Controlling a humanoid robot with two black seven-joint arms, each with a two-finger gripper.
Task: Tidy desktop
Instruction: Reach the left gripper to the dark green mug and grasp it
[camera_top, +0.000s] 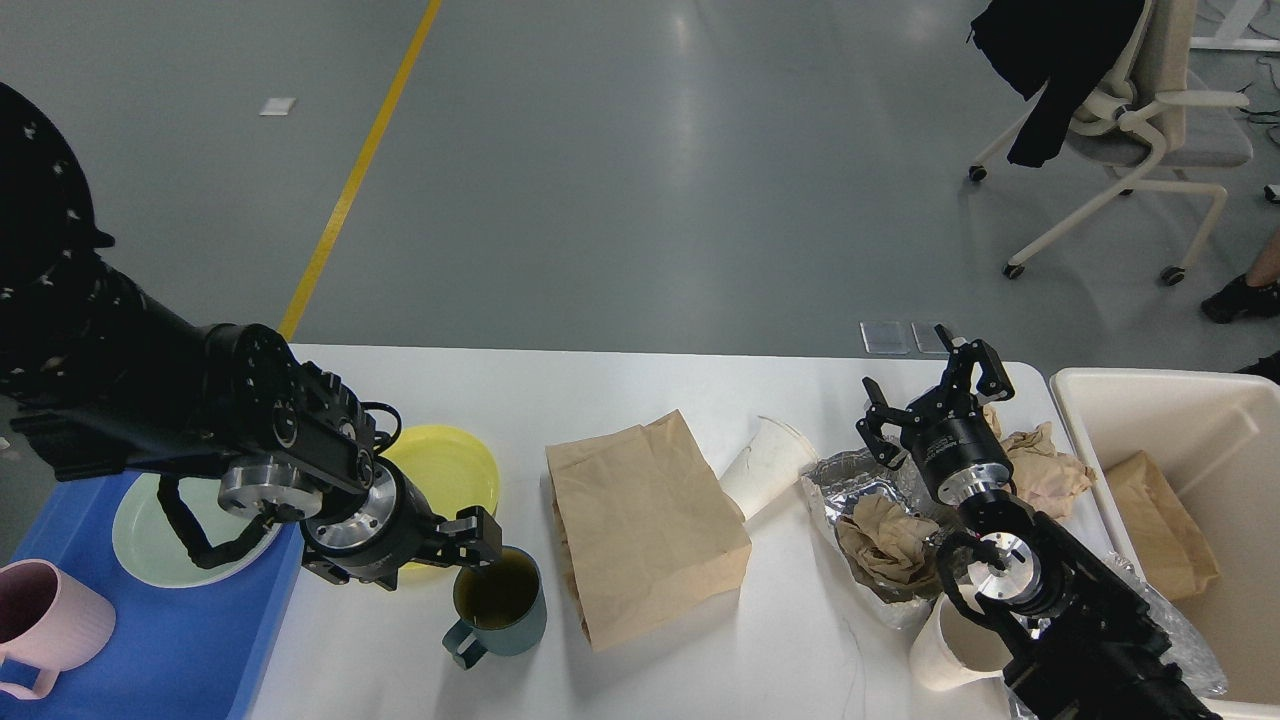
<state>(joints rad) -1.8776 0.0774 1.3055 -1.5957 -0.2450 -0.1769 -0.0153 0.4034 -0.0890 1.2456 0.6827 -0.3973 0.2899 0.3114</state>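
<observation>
The left gripper (478, 540) is being held low over the near rim of the dark teal mug (497, 603), its black fingers pointing right and just meeting the mug's upper edge; whether those fingers are parted or closed cannot be told, since they are being seen dark and nearly end-on. The left arm is being stretched across the yellow plate (455, 465), much of which is being hidden beneath it. The right gripper (935, 397) is being held up above the far right part of the desktop (640, 385), its two fingers being spread wide apart with nothing between them.

The desktop is being seen as the broad white surface running across the lower half of the view, with a blue tray (150, 650) at its left end and a cream bin (1220, 430) at its right end. On the tray a pale green plate (140, 530) and a pink mug (45, 620) are being carried, the mug near the front corner. A brown paper bag (645, 525) is lying flat at the middle of the desktop, with a tipped white paper cup (765, 465) just beside its right edge. Crumpled foil (850, 480) holding wadded brown paper (885, 545) is lying under the right arm, and another paper wad (1045, 465) is lying near the bin. A second paper cup (945, 650) is standing upright by the right forearm.
</observation>
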